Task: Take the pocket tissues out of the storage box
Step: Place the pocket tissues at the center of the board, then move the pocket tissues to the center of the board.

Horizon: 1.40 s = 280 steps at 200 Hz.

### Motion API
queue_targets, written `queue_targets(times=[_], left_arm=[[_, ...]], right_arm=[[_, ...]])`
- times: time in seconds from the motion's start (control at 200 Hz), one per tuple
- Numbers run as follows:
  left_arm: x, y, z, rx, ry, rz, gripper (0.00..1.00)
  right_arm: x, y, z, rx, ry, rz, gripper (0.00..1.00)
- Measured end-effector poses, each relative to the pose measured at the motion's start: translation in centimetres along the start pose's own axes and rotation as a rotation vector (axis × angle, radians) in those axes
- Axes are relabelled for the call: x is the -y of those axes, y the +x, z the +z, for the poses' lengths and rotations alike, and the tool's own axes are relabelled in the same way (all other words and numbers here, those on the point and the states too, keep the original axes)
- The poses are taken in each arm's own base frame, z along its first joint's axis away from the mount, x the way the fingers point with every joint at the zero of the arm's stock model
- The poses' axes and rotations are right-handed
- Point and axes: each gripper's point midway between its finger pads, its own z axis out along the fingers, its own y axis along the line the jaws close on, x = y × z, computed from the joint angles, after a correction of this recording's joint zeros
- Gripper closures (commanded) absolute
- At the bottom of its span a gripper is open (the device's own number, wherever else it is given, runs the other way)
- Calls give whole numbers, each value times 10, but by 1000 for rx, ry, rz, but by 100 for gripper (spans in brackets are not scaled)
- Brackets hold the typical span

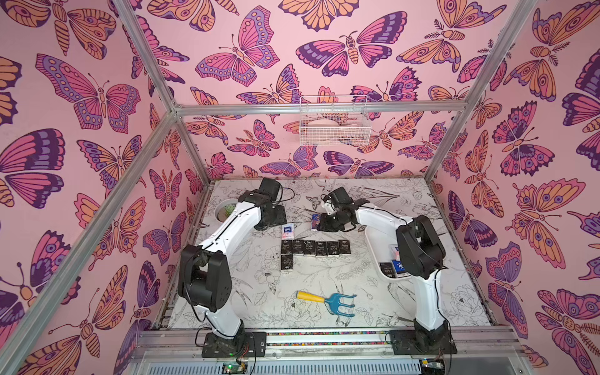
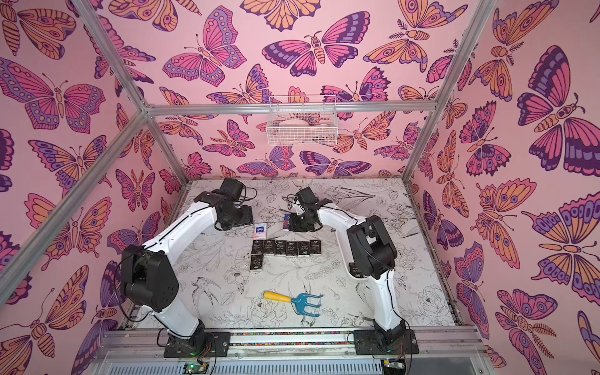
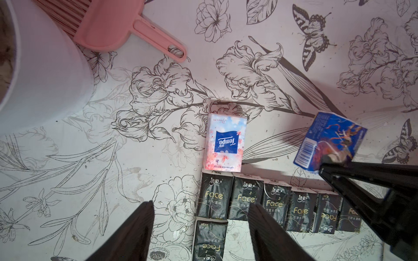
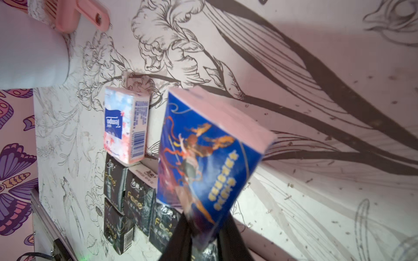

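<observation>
Several black "Face" pocket tissues (image 1: 316,248) lie in a row on the table, with one more (image 1: 286,263) just in front of the row's left end. A white-blue Tempo packet (image 3: 224,144) lies behind that end. My right gripper (image 4: 203,226) is shut on a blue picture packet (image 4: 208,153), tilted just above the table right of the Tempo packet. My left gripper (image 3: 201,226) is open and holds nothing, hovering over the row's left end. The white storage box (image 1: 376,256) sits at the right, half hidden by the right arm, with a black packet (image 1: 388,269) and a blue one (image 1: 398,266) inside.
A blue hand rake with a yellow handle (image 1: 328,300) lies near the table's front. A round white plant pot (image 1: 224,209) stands at the back left, with a pink brush (image 3: 117,27) beside it. A white wire basket (image 1: 334,125) hangs on the back wall.
</observation>
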Motion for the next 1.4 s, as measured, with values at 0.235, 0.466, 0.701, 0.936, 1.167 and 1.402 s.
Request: queue_targets(times=[0.235, 0.466, 0.701, 0.936, 1.167, 1.402], left_arm=[[0, 0, 0, 0, 0, -2, 28], [0, 0, 0, 0, 0, -3, 28], [0, 0, 0, -1, 1, -3, 28], [1, 1, 0, -4, 8, 0, 28], [2, 1, 0, -5, 11, 1, 28], [2, 1, 0, -5, 11, 1, 28]], right_arm=[[5, 7, 10, -36, 7, -3, 65], [6, 5, 7, -39, 23, -9, 54], [10, 3, 4, -25, 50, 3, 52], [16, -11, 1, 26, 67, 56, 53], [20, -22, 8, 55, 63, 84, 63], [24, -20, 23, 40, 54, 98, 67]])
